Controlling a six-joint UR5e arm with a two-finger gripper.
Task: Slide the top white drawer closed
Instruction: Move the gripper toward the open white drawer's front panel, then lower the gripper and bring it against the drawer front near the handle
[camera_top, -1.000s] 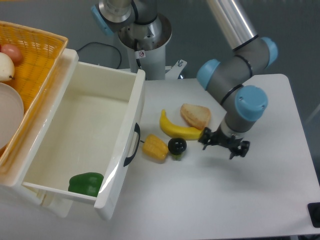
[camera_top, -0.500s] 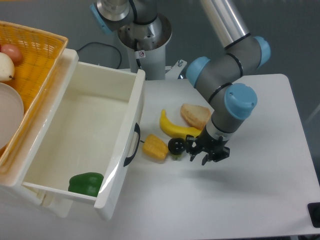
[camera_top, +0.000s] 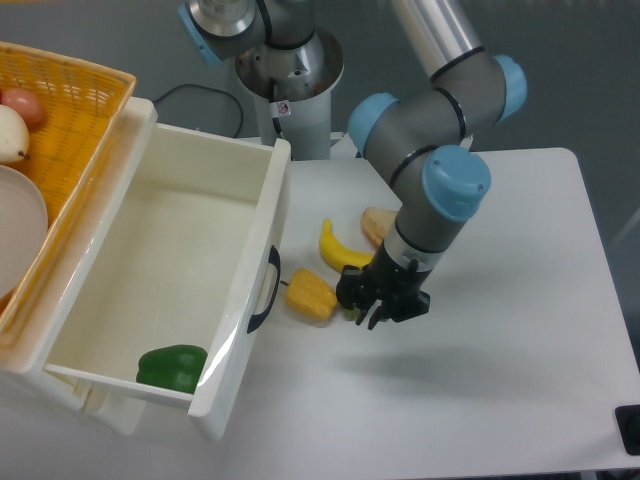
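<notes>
Between the gripper (camera_top: 380, 312) and the top white drawer (camera_top: 232, 330) front lies a yellow bell pepper, near the black handle (camera_top: 266, 290). A banana (camera_top: 340, 255) and a bread slice (camera_top: 377, 224) sit just beyond. The white table (camera_top: 480, 400) below and right of the gripper lies bare.

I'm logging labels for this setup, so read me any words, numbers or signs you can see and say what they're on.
Nothing here reads as text.
Sticker on the robot base: a small white label with a red mark, too small to read.
The drawer, basket and arm show no writing.
</notes>
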